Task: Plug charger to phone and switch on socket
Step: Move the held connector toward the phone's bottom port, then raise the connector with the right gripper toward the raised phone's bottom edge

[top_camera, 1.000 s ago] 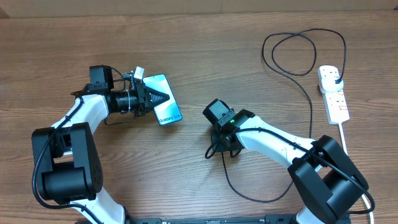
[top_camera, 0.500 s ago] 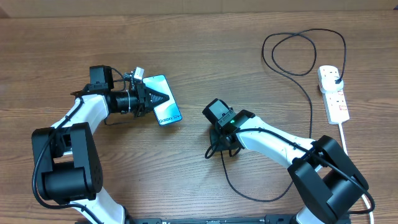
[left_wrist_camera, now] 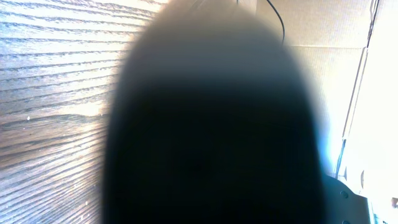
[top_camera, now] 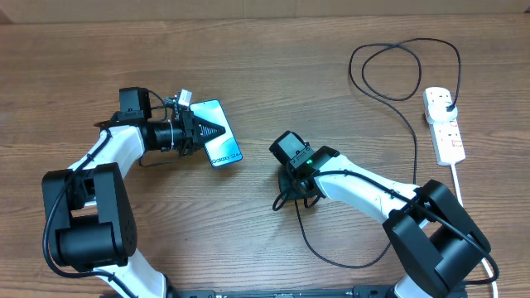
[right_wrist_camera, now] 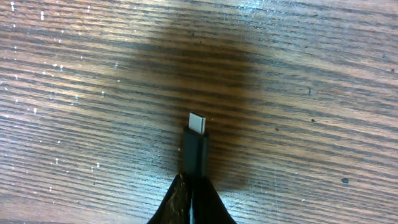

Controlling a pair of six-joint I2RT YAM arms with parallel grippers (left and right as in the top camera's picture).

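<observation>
Charger (right_wrist_camera: 194,144) pinched in right tool (right_wrist_camera: 193,185); left tool (top_camera: 217,130) closed over phone (top_camera: 225,151); wood (top_camera: 257,116) between.

Left arm (top_camera: 108,153): white and black, rising from the near-left base, elbow bent, forearm and wrist lying level and reaching right.
Left gripper (top_camera: 217,130): fingers closed together into a point, aimed right.
Right arm (top_camera: 364,189): stretched from the near-right base leftward toward the centre, wrist turned downward.
Right gripper (right_wrist_camera: 191,190): fingers (right_wrist_camera: 177,205) pinched on the charger (right_wrist_camera: 194,146) just behind its tip.
</observation>
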